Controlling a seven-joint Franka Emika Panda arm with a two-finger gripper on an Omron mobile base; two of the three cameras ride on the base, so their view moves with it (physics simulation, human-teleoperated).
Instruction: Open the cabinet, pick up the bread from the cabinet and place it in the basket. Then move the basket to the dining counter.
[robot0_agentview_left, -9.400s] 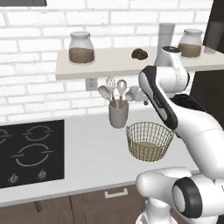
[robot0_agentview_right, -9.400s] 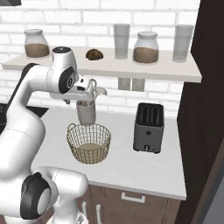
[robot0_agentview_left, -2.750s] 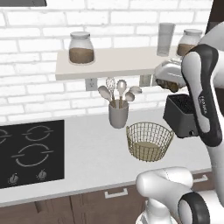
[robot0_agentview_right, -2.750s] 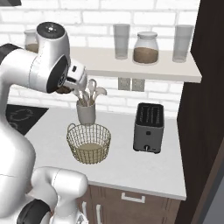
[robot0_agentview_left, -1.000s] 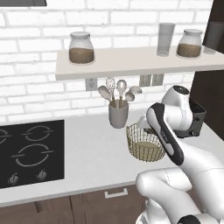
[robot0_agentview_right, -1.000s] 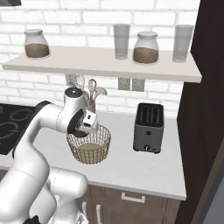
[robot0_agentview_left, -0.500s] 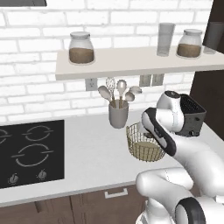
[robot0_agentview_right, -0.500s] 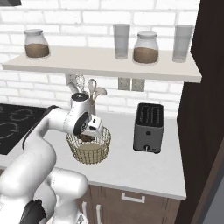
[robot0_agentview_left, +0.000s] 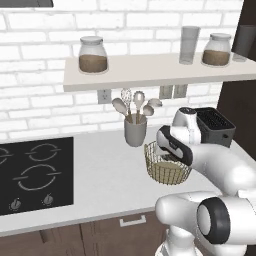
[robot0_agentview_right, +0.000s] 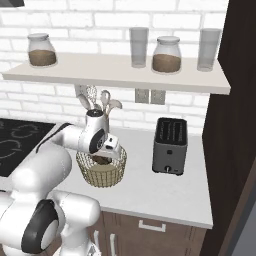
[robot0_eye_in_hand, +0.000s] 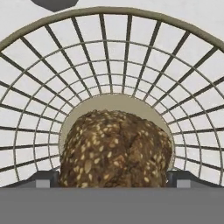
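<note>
Seeded brown bread (robot0_eye_in_hand: 116, 151) held at 6 o'clock between dark fingertips (robot0_eye_in_hand: 46, 178), one at each side. Wire basket (robot0_eye_in_hand: 183, 78) mesh rings it; tan bottom just beyond, toward 12 o'clock.

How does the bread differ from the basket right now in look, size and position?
The bread is a solid, lumpy, seeded dark brown loaf; the basket is open pale-gold wire mesh with a tan bottom. The bread is far smaller and fits within the basket's rim. The bread sits between the gripper jaws above the tan bottom, while the basket stands on the worktop. Both are roundish.
</note>
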